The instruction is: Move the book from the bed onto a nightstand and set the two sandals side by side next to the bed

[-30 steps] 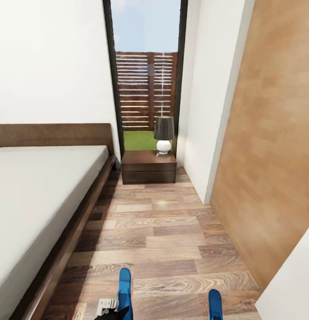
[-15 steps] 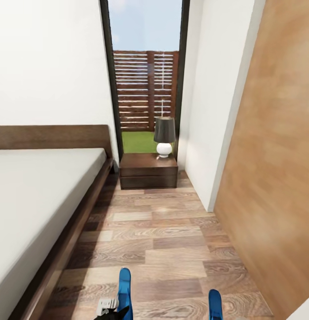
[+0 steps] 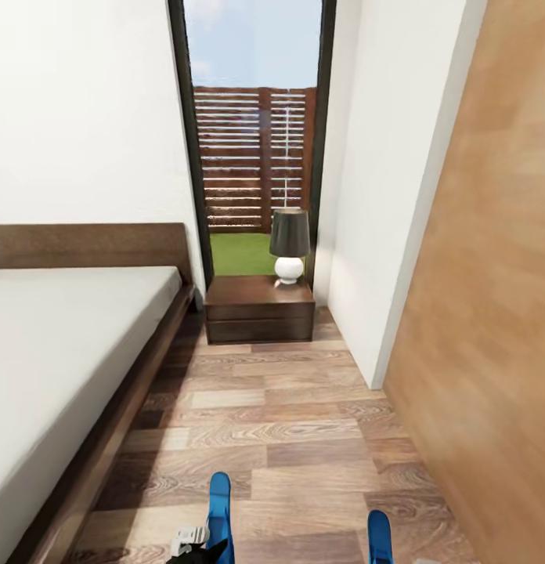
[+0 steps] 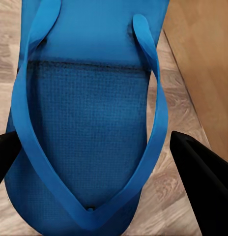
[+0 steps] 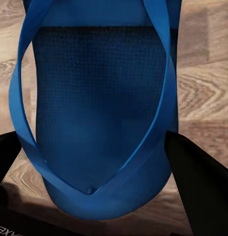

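Sandals, two, blue: one [image 4: 89,123] sitting clamped between the left gripper's [image 4: 101,157] black fingers [image 4: 202,172], the other [image 5: 101,108] likewise between the right gripper's [image 5: 97,162], both showing low over the plank floor [image 3: 304,423], bed [image 3: 61,352] lying leftward, nightstand [image 3: 259,305] standing ahead bearing a lamp [image 3: 289,244].

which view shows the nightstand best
The head view: the nightstand stands whole against the far wall, between the bed and the white wall, with a lamp on top. The two wrist views look at blue sandals and wood floor instead.
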Controlling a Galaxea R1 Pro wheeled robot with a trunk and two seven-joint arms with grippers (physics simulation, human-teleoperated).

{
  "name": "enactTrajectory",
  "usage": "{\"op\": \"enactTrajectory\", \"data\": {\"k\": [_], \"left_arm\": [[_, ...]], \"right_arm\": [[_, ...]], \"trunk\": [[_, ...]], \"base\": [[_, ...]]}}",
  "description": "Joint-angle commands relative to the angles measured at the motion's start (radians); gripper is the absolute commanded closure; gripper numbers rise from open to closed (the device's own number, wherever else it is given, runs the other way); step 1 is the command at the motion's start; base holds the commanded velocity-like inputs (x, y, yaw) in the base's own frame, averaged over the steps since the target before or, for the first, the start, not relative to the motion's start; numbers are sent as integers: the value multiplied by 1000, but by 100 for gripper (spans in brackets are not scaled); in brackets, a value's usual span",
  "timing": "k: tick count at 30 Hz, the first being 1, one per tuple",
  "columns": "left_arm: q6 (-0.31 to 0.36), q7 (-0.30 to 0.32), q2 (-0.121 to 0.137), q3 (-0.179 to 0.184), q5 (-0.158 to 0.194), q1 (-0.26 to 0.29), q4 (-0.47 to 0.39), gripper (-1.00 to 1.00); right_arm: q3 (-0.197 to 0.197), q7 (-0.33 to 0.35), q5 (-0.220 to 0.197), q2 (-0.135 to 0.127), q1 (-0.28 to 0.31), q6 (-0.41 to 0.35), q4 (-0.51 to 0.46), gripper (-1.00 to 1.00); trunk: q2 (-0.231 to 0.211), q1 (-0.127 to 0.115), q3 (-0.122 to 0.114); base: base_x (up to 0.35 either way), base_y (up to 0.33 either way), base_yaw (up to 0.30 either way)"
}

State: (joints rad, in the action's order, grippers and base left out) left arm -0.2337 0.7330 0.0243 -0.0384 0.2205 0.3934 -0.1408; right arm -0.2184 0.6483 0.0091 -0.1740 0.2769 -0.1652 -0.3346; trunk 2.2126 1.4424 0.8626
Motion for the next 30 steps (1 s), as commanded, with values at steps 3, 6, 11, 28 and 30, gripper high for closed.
{"op": "enactTrajectory", "data": {"k": [3,6,11,28,30], "left_arm": [[-3,5,0,-5,0,0,1,100],[-3,5,0,-5,0,1,1,100],[-3,4,0,-5,0,0,1,100],[-3,4,0,-5,0,1,1,100],[-3,4,0,-5,0,1,1,100]], "right_arm": [[-9,6,0,1,1,-10,-1,100],[-9,6,0,1,1,-10,-1,100],[-9,7,0,1,1,-10,-1,100],[-8,6,0,1,1,-9,-1,100],[-8,6,0,1,1,-10,-1,100]], "trunk": [[0,0,1],[0,0,1],[0,0,1],[0,0,1],[0,0,1]], "base": [[328,-1,0],[328,0,0],[328,0,0],[326,-13,0],[309,-106,0]]}}
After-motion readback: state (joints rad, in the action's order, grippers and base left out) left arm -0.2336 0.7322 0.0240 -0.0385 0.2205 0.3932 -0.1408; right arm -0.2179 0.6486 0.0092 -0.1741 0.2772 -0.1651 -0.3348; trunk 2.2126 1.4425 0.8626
